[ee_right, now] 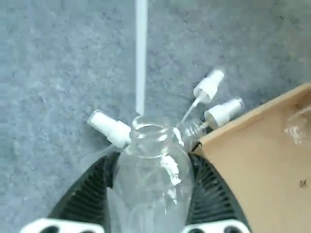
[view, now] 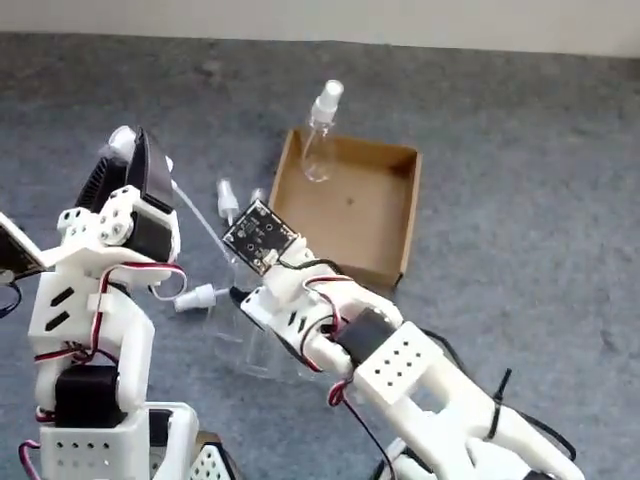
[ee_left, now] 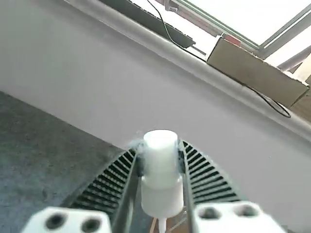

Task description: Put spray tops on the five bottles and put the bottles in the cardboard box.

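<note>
The worktop (view: 520,150) is covered in grey carpet and ends at a white wall (view: 400,20) along its far edge. From the left wrist you also see a window ledge (ee_left: 228,85) above that wall, with a cable (ee_left: 180,36) trailing across it.

Nearest you, toward the near edge, the right pincer (ee_right: 153,160) is closed round the shoulder of a clear bottle (ee_right: 148,194). Its open neck is bare and points away from the wrist.

Three more spray tops (ee_right: 109,128) (ee_right: 209,85) (ee_right: 223,110) lie on the carpet. One is just beside the neck, and two are between the bottle and the box. You cannot tell whether any of them sits on a bottle.

Farther back on the left side, the raised left pincer (ee_left: 160,148) is clamped on the white head of a spray top (ee_left: 160,174). Its thin tube (ee_right: 141,53) slants down toward the held bottle, and its tip ends just beside the open neck.

Beyond the right pincer, the cardboard box (view: 385,255) lies open on the carpet. Its near left corner is close to the held bottle.

Farthest off, a capped bottle (view: 320,150) rests in the box's far left corner.
</note>
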Motion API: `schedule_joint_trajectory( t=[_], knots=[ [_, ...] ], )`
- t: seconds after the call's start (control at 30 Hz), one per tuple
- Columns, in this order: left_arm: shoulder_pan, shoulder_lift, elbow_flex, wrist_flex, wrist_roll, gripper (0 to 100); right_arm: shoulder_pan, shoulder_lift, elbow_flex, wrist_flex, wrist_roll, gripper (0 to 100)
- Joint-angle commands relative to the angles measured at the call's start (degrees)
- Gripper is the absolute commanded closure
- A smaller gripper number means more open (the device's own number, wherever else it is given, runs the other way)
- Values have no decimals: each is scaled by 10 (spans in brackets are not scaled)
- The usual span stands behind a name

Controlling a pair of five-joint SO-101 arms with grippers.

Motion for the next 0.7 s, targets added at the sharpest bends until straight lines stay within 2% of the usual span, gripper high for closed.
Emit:
schedule_joint_trajectory(
  t=[0.0, 0.2, 0.4, 0.67],
  knots=[
    [10, -4, 0, -32, 7, 995, -17, -66, 5, -15, -7, 995],
    [16, -8, -2, -30, 9, 995, -19, -101, 33, -15, -7, 995],
    [83, -9, -7, 44, 5, 995, -17, -104, 32, -15, -7, 995],
    [85, -10, -49, 76, -18, 995, 17, -105, 33, -15, -8, 995]
  ],
)
